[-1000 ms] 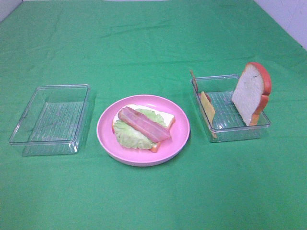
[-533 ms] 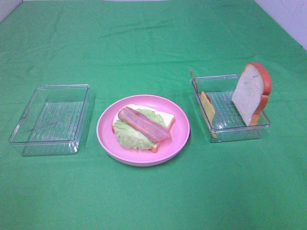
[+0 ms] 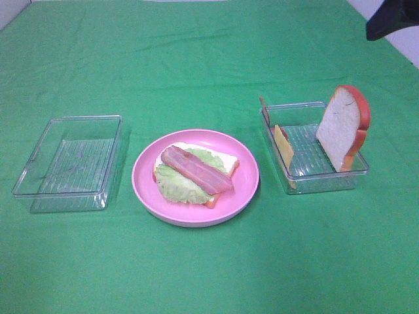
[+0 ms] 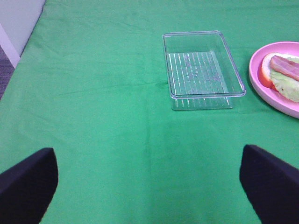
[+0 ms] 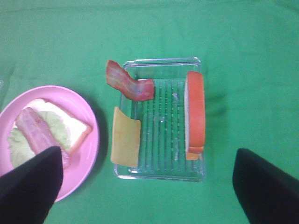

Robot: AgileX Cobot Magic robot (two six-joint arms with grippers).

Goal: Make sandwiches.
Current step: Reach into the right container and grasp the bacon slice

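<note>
Right claw (image 5: 145, 151) – jaws spread wide, nothing between them. It hung high over the right tray (image 5: 161, 176), well clear of it, wrist camera looking nearly straight down.

Left claw (image 4: 147, 149) – also wide open and empty, held back from the left tray (image 4: 231, 95), which had nothing in it.

In the right tray:
- cheese (image 5: 125, 142) leaning against the wall nearest the plate
- top slice (image 5: 195, 112) standing on edge at the opposite side
- spare bacon (image 5: 128, 85) draped over a rim corner, half out

On the plate (image 3: 245, 190), between the two trays: bottom slice (image 3: 226, 160), lettuce (image 3: 173, 186) on it, one bacon strip (image 3: 196, 169) laid across on top. The sandwich was half built.

Step in hand, as I judged it: fetching the next filling from the right tray, a job for the right claw. Cheese or spare bacon would go first, with the top slice last.

The next move called for a straight descent into the tray, with the jaws turned to straddle the thin cheese edge without nudging the wall. The piece is flat and stiff-looking, so it could slip flat if bumped.

Arm pose: in the high view only a dark part of the right arm (image 3: 391, 21) showed, at the far right corner above the worktop (image 3: 196, 65). The left arm was out of that view.
</note>
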